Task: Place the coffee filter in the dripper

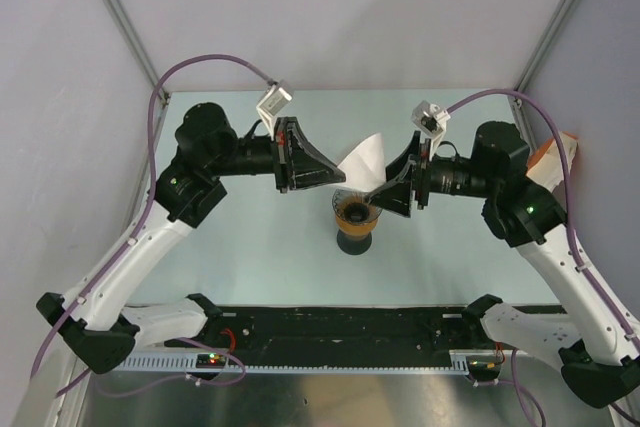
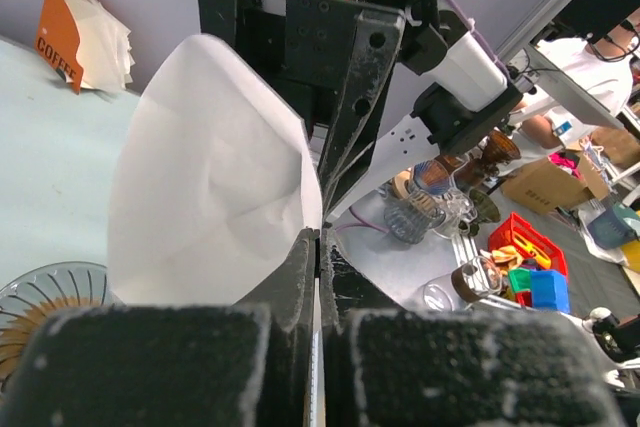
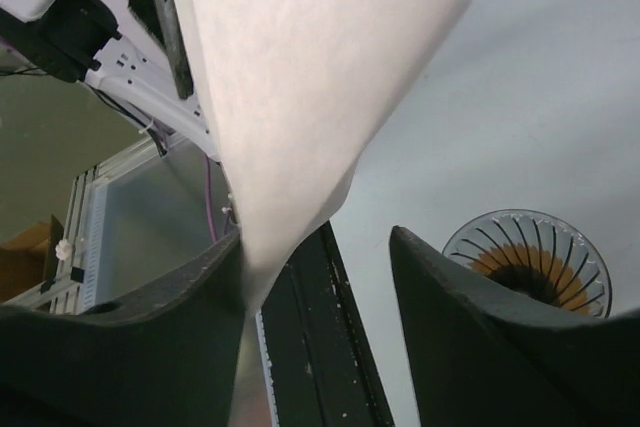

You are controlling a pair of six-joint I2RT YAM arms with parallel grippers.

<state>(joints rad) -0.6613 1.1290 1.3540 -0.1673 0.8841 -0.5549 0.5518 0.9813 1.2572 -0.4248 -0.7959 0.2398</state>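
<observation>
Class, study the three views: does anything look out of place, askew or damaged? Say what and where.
Only the coffee filter: it hangs tilted in the air, not in the dripper, pinched at its lower edge by the left hand, its paper lightly creased. Nothing is spilled or broken.

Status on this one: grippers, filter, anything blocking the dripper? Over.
Left gripper shut on coffee filter, held aloft. Right gripper open at the filter's lower tip. Dripper below, no filter in it. Nothing seen blocking.
</observation>
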